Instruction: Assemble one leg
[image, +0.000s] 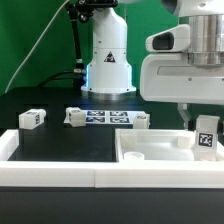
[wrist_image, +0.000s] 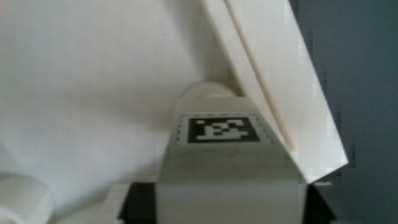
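Gripper (image: 205, 135) looks pinched on your leg (image: 206, 138), which stands upright right on the panel's (image: 160, 160) corner, so you turn it to screw it in.

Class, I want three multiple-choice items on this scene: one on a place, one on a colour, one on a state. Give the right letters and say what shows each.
1. Where is the leg with the tag facing the exterior camera?
A. on the marker board
B. on the white panel, at the exterior view's right
C. beside the robot's base

2. What colour is the table top?
A. black
B. green
C. white

3. How is the pincer?
A. open, far from any part
B. shut on nothing
C. shut on the leg

Answers:
1 B: the leg stands on the white panel.
2 A: the table is black around the parts.
3 C: the pincer has the leg between its fingers, and the wrist view shows its tag up close.
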